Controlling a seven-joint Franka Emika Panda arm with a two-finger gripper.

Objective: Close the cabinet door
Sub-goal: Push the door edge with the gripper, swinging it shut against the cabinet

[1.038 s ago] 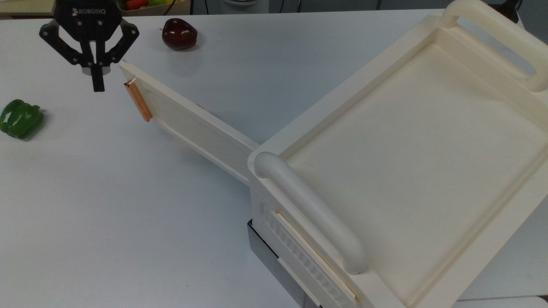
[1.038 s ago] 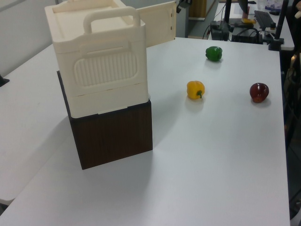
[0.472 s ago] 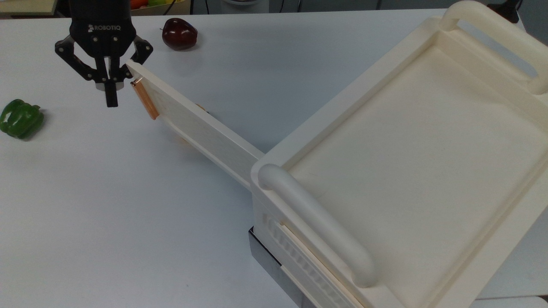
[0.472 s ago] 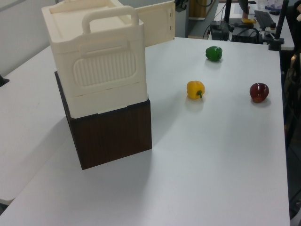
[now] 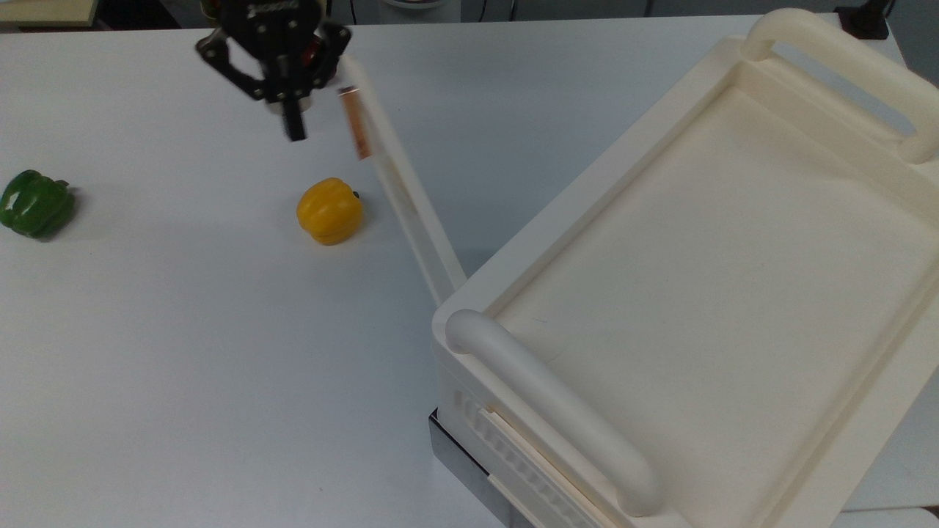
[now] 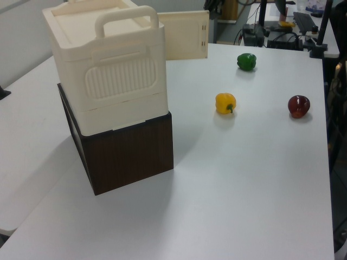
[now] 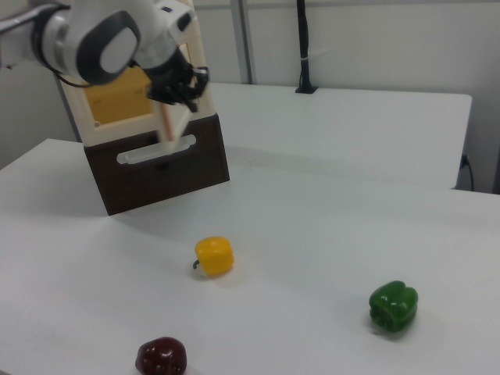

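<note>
Since half a second ago the cabinet door [image 5: 400, 183] has swung further towards the cabinet [image 5: 704, 279], uncovering the yellow pepper [image 5: 329, 210] on the desk [image 5: 183, 330], and the gripper [image 5: 295, 132] has moved along with it towards the top view's right. The door stands partly open — hinged at the cabinet's front corner, its free edge reaching towards the desk's far edge. The fingers are pressed together, grasping nothing, just beside the copper handle [image 5: 355, 122] on the top view's left — whether they touch the door cannot be told.
</note>
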